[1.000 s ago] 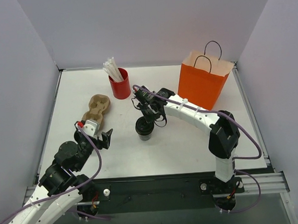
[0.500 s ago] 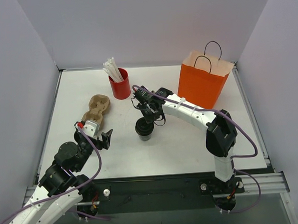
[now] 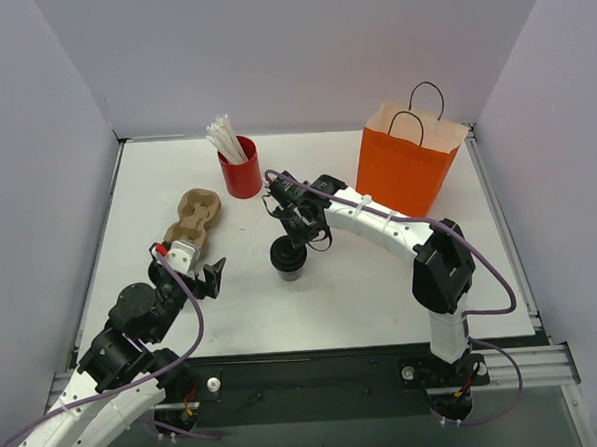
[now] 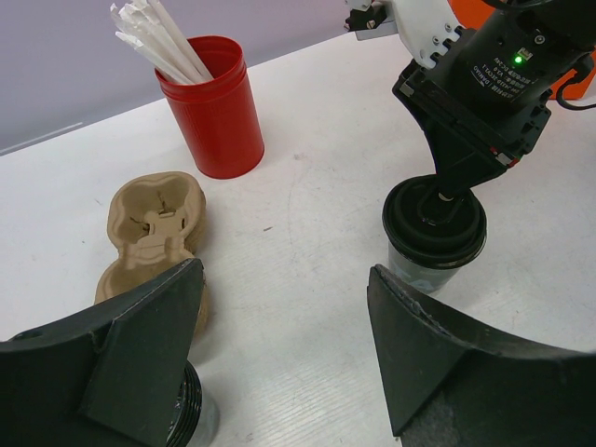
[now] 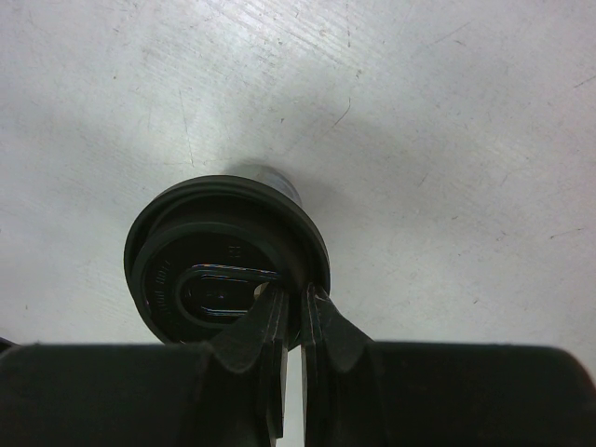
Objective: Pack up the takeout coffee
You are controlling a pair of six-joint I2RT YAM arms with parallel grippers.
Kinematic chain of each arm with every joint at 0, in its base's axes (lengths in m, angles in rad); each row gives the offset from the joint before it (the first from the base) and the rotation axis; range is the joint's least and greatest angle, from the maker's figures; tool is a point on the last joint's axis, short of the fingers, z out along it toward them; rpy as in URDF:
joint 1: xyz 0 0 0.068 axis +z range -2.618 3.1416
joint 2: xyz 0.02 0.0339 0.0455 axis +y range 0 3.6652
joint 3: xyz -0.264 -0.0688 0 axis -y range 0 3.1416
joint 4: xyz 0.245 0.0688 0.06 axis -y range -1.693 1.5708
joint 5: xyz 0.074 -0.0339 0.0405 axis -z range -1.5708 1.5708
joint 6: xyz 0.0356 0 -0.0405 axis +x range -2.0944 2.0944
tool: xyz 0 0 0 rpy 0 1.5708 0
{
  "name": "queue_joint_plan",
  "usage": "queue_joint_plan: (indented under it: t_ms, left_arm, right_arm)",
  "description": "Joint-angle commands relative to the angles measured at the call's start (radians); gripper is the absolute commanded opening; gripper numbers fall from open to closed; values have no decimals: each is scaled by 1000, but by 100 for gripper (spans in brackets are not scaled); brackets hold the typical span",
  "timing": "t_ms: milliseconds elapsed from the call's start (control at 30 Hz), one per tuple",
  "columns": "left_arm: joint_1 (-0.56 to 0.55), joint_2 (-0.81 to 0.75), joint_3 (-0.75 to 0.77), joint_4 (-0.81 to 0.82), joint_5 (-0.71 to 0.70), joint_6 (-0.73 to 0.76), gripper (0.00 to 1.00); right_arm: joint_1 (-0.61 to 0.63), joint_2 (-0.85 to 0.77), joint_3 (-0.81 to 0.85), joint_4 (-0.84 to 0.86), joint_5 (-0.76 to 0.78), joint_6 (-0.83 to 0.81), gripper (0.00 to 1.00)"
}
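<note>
moved: my right elbow, a shade leftward; right gripper pinched nearly shut on the lid rim of one coffee cup standing on the table; my left gripper wide open, empty, second cup just below it; cardboard carrier wells empty, so packing looks barely begun.

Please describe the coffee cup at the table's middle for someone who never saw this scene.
From the orange paper bag at the far right, go left to the right gripper. The coffee cup stands under its tips: short, pale and see-through, with a round black lid, unlike the taller red cup of white sticks.
</note>
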Motion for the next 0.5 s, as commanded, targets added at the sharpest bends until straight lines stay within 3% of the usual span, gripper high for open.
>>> queue_joint_plan:
  t_ms: [0, 467]
  left_arm:
    - [6, -2, 4, 52, 5, 13, 81]
    - [6, 1, 1, 52, 9, 15, 81]
  right_arm:
    - [-5, -26, 14, -52, 2, -4, 0]
    - [-5, -38, 16, -54, -6, -6, 0]
